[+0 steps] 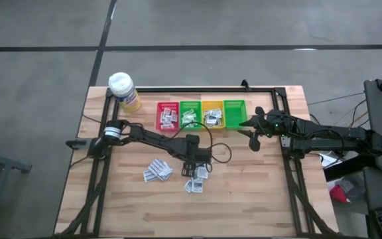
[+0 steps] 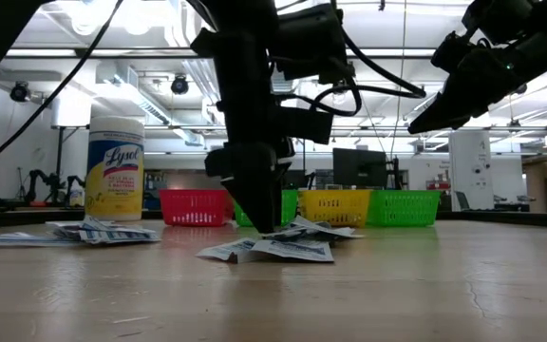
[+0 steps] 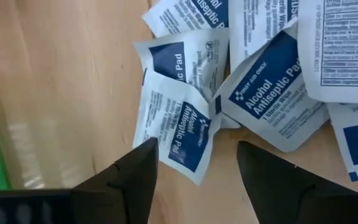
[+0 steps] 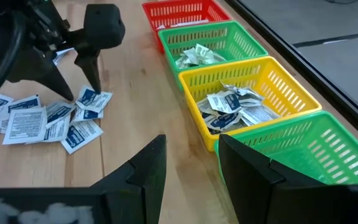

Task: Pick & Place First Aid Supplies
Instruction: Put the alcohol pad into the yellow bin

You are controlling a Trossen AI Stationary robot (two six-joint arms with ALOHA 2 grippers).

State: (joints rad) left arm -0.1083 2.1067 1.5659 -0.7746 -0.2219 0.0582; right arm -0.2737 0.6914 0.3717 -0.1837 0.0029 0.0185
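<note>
High view: my left tool over sachet pile mid-desk, right tool parked by far green bin.

Low view: left tool tips almost at pile.

Left wrist view: fingers wide open, empty; alcohol pad sachet partly between them, long axis pointing away from me, edge near one tip.

Right wrist view: right tool open, empty, further off.

I see bare wooden tabletop free in front; row of red, green, yellow plastic bins and yellow wipes canister block the back.
</note>
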